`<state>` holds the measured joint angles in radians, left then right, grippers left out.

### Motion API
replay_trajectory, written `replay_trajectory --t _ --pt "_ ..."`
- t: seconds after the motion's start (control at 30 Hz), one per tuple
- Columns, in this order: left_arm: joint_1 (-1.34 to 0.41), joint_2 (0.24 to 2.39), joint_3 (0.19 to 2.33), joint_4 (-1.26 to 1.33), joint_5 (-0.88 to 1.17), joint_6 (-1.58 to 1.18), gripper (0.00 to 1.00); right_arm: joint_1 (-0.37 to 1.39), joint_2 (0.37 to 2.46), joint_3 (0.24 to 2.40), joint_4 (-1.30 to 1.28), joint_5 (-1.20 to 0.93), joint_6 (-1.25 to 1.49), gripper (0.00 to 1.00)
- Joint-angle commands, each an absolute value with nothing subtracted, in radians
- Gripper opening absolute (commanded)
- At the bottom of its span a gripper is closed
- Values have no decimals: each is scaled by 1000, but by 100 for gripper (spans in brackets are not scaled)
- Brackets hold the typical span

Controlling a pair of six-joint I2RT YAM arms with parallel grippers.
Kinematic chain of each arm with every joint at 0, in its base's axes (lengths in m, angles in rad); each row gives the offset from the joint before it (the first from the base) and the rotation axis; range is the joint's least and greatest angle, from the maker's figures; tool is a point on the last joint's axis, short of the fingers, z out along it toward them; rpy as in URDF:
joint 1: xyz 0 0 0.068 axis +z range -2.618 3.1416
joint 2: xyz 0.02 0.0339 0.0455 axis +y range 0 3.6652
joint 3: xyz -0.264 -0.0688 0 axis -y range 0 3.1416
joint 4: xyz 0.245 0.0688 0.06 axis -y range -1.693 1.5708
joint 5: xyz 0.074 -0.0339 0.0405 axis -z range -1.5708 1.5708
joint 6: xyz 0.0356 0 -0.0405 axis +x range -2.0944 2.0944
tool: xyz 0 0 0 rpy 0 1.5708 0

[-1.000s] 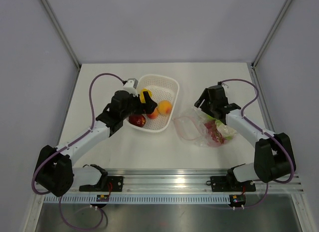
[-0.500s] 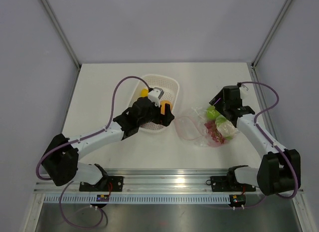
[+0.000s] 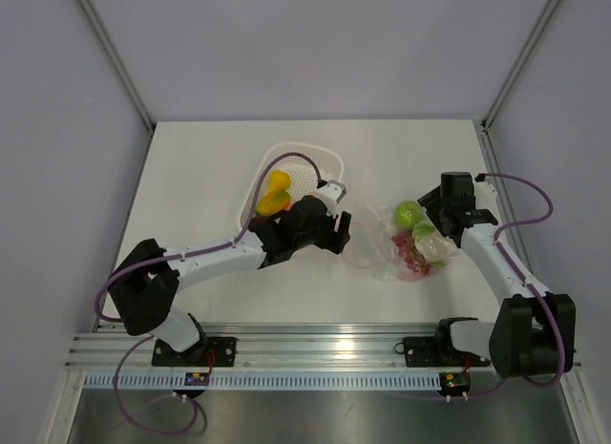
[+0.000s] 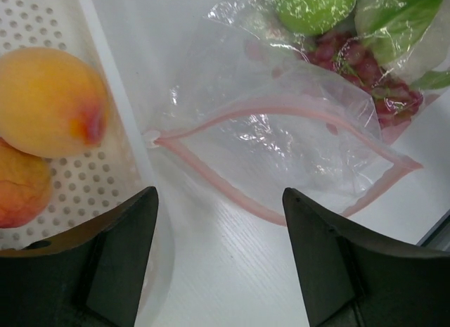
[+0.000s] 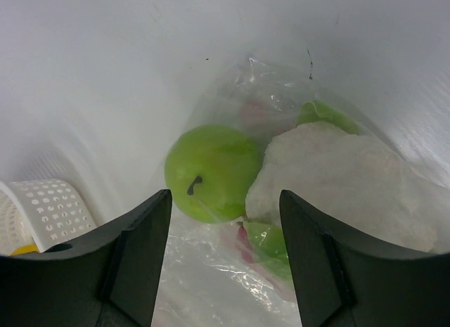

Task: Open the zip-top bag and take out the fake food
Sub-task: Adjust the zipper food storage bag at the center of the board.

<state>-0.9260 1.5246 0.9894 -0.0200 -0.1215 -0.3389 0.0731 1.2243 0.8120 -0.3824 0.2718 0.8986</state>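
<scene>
The zip-top bag (image 3: 382,248) lies straight ahead of the left tool (image 4: 219,200), its mouth turned toward the tool. The tool's two dark fingers stand well apart with nothing between them, over bare bench (image 3: 191,196) just beside the right-hand wall of the white perforated basket (image 3: 325,162). The right tool (image 5: 223,200) is likewise spread and holds nothing. It hangs over the closed end of the bag, above the green apple (image 5: 211,174).

The bench is white and matt, with a faint wood grain in the left wrist view. Plain grey walls (image 3: 315,52) enclose it on three sides, and an aluminium rail (image 3: 325,344) runs along its near edge. The basket sits about midway between the left and right edges, with the bag just beside it toward the right edge.

The bag is clear, thin and crinkled. Its pinkish zip strip (image 4: 211,176) is parted into a wide loop (the mouth stands open). Inside, bunched at the closed end, are the green apple, a pale leafy piece (image 5: 330,172) and a dark red knobbly piece (image 4: 365,74). Two orange fruits (image 4: 49,102) and a yellow piece (image 3: 275,191) lie in the basket.
</scene>
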Motion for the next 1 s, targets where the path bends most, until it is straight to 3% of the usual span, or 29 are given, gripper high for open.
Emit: replay_trajectory --t 0.0,0.4,0.97 --pt "-950 1558 1019 49 -152 -365 71 64 1232 813 -374 293 945 70" --pt "-989 1655 1031 104 -130 -407 62 55 1269 802 -347 342 1000 69" --pt "-1002 1784 1109 92 -69 -328 71 52 1453 815 -267 233 988 71"
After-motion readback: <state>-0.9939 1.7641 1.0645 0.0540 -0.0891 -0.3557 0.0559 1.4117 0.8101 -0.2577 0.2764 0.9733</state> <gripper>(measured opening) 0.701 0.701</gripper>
